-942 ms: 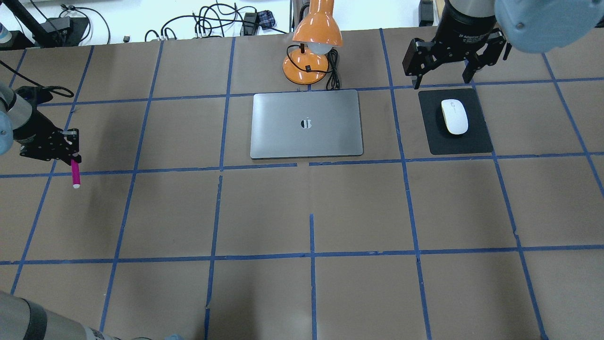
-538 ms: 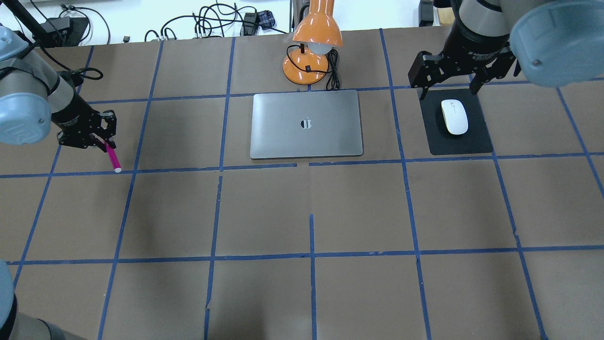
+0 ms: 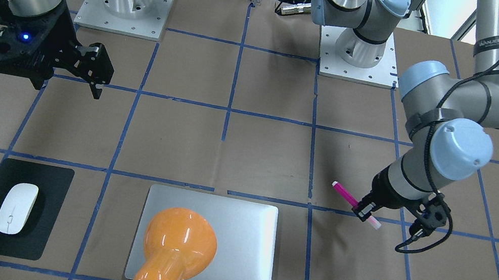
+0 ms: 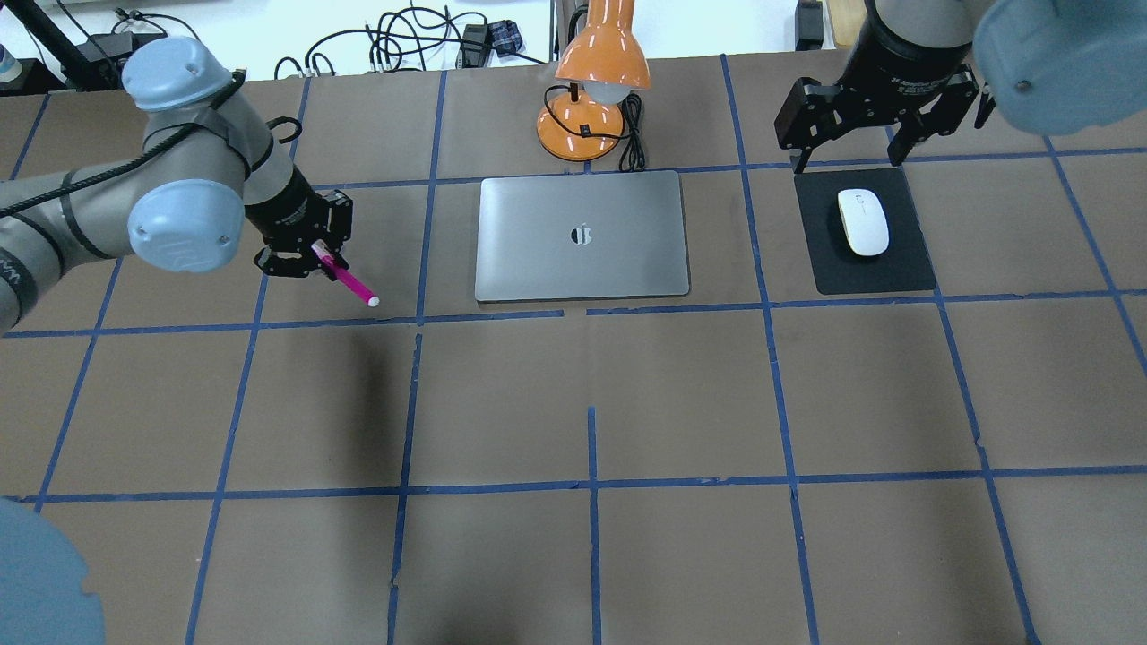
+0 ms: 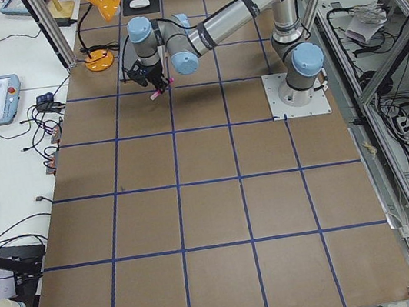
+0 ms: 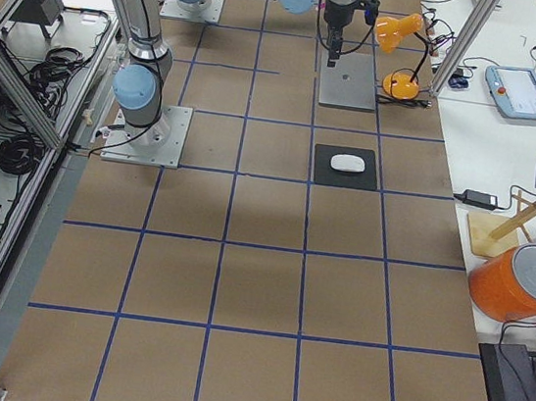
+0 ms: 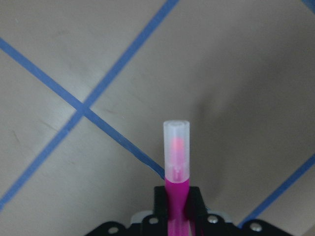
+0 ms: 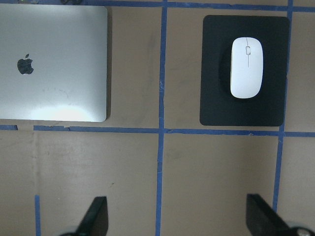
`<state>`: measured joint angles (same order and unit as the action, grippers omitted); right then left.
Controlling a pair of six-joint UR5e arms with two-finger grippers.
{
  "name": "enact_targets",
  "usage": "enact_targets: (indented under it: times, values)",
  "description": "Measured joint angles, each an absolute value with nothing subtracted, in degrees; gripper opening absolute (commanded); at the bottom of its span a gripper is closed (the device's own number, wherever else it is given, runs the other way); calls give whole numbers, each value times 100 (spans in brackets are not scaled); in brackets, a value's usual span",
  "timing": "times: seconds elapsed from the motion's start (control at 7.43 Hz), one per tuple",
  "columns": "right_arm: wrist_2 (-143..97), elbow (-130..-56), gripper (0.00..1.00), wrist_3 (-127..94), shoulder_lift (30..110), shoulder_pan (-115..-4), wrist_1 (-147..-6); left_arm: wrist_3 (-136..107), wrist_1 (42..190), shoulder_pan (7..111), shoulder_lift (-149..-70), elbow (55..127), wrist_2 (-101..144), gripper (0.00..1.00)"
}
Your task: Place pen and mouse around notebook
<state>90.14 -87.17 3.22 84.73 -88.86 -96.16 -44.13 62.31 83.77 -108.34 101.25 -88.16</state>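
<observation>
The pink pen (image 4: 348,282) is clamped at its upper end in my left gripper (image 4: 318,257), which is shut on it. It slants with its pale cap away from the silver notebook (image 4: 538,255), held above the table a short way left of the notebook. In the left wrist view the pen (image 7: 176,162) sticks out from between the fingers. The white mouse (image 4: 863,221) lies on a black mat (image 4: 909,264) right of the notebook. My right gripper (image 4: 847,159) hangs open well above the table by the mat's near edge, holding nothing. Its wrist view looks down on the mouse (image 8: 246,67) and the notebook (image 8: 59,88).
An orange desk lamp (image 4: 596,81) with a black cord stands just behind the notebook, and its shade (image 3: 173,250) covers part of the notebook in the front-facing view. Brown paper with blue tape lines covers the table (image 4: 591,403). Cables lie beyond the far edge.
My left arm has swung right from the table's left edge toward the notebook, carrying the pen, whose cap now points away from the notebook. The right gripper has stayed open by the mat's near edge.
</observation>
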Motion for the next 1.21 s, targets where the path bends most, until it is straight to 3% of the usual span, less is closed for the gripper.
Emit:
enact_targets:
  times: [0.67,1.21]
  values:
    - [9141,-8714,100,263,8486,-8912,-9532,-7712,5713,10191,-11051,10150,-8776,0]
    - [9139,-8736,100,262,8479,-8912,-9536,-9091,5417,10821,-11440,10151,-8770,0]
